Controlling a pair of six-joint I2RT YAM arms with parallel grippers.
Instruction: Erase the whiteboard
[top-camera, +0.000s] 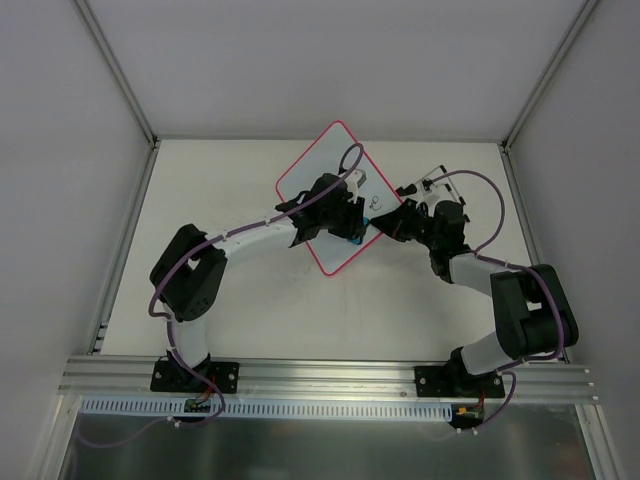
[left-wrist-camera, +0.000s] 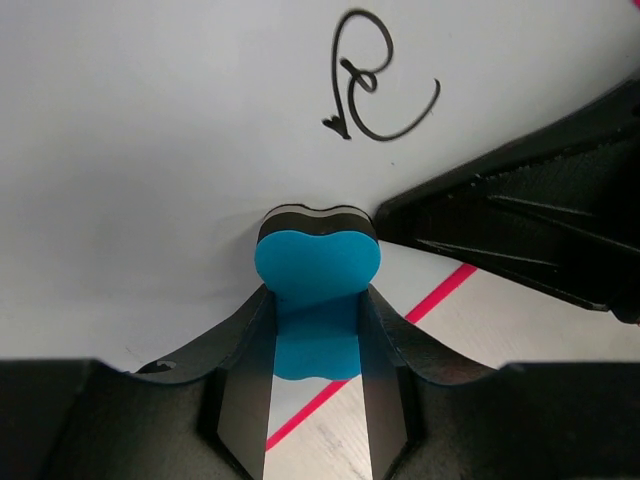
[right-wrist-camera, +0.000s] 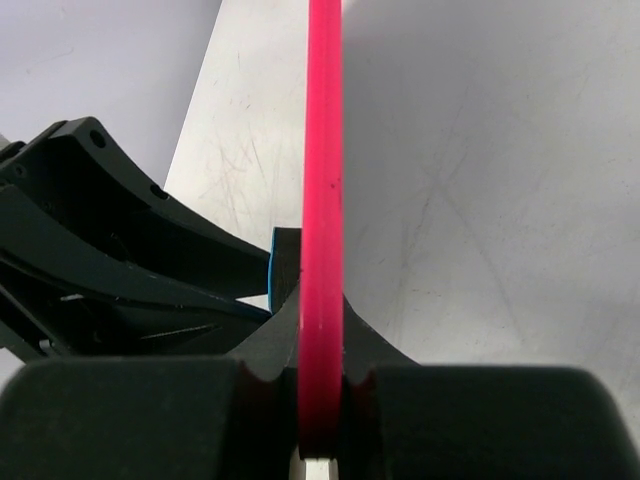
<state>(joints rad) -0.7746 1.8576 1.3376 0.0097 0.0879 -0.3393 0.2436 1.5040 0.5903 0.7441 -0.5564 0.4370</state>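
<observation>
Whiteboard (top-camera: 325, 170) lies mid-desk (top-camera: 250, 310), right fingers (right-wrist-camera: 268, 345) pinched tight on its pink rim (right-wrist-camera: 322, 200), left fingers (left-wrist-camera: 240, 400) clamping the blue eraser (left-wrist-camera: 316, 262) just below the scribble (left-wrist-camera: 375, 85), so I reckon next is wiping up across it.

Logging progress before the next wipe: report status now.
Left gripper shut on blue-and-black eraser block. Right gripper shut on pink rim of flat white whiteboard. Black scribble not yet erased; nothing between it and eraser.
</observation>
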